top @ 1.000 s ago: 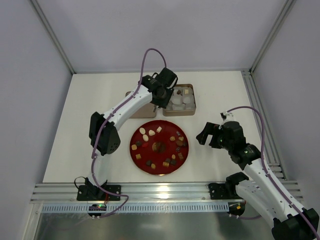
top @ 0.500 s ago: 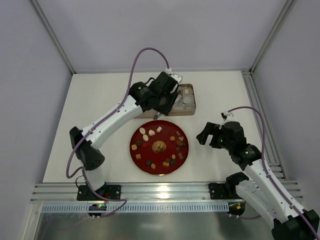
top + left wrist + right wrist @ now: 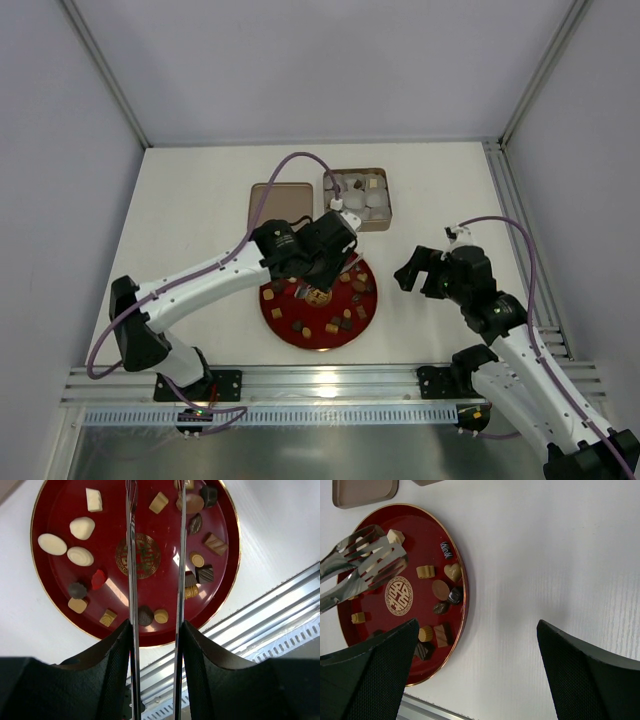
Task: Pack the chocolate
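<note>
The left hand (image 3: pixel 156 627) is clenched on a pair of metal tongs (image 3: pixel 131 555), whose blades stand apart with nothing between them, over the red plate (image 3: pixel 107 535). The chocolates (image 3: pixel 52 544) lie scattered on that plate; the tin (image 3: pixel 389 205) of paper cups (image 3: pixel 375 200) sits just beyond it. The right hand (image 3: pixel 477 625) hangs released over bare worktop (image 3: pixel 545 555). The likely trouble is the pinch itself. Broad slotted blades on a small rounded candy could squirt it sideways across the glossy plate or knock a close neighbour. A loose hold might also drop the piece on the way to the tin.
</note>
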